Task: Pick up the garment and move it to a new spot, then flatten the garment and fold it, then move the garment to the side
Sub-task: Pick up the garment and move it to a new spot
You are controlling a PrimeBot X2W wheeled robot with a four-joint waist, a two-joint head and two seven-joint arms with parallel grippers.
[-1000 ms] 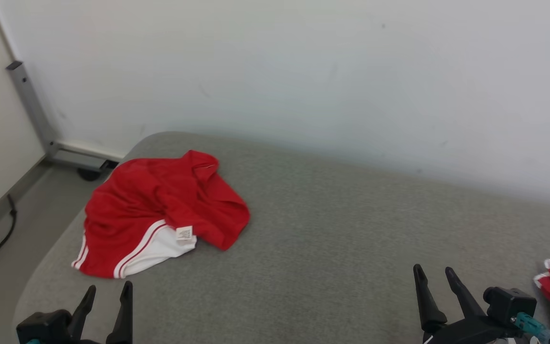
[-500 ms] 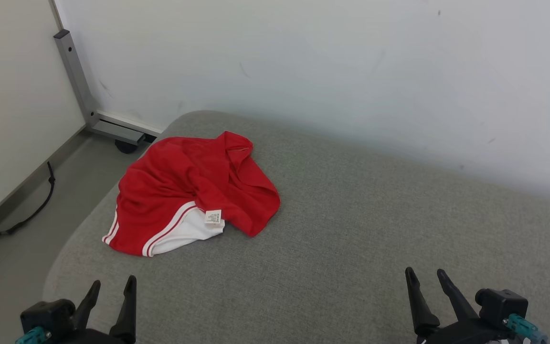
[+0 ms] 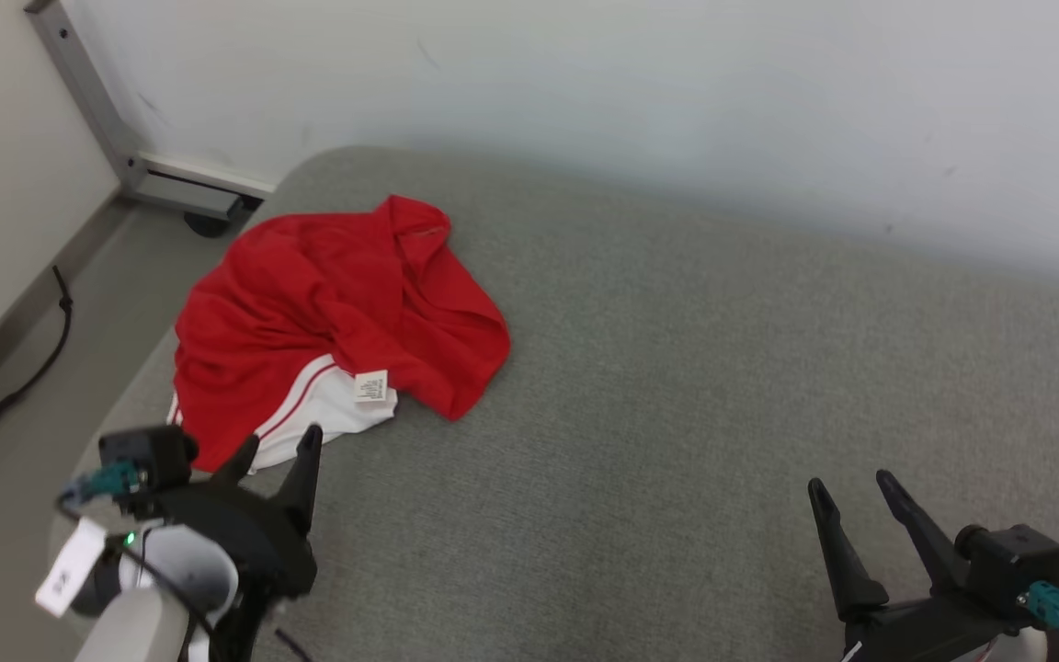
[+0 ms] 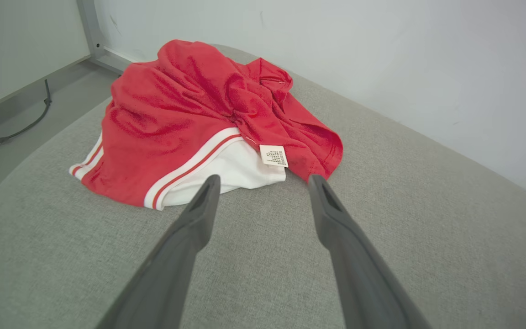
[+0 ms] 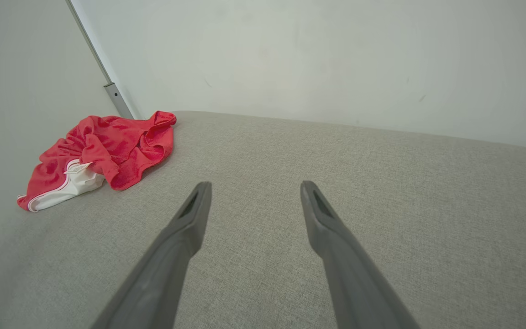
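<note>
A crumpled red garment [image 3: 327,313] with white stripes, a white panel and a small white label lies on the left end of the grey cushioned surface [image 3: 677,386]. My left gripper [image 3: 278,447] is open, its fingertips just short of the garment's white near edge. In the left wrist view the garment [image 4: 190,114] lies right beyond the open gripper [image 4: 263,183], the label between the tips. My right gripper [image 3: 849,492] stands open over bare cushion at the lower right, empty. The right wrist view has the garment [image 5: 103,151] far to the left of that open gripper [image 5: 254,187].
A white wall [image 3: 677,92] runs behind the cushion. Off the cushion's left end is grey floor with a metal frame leg on a castor [image 3: 171,184] and a black cable [image 3: 24,368]. The cushion's rounded left edge is close to the garment.
My left gripper has moved forward to the garment's near edge. The head camera has shifted, so the whole scene sits differently. The garment itself lies as before.
</note>
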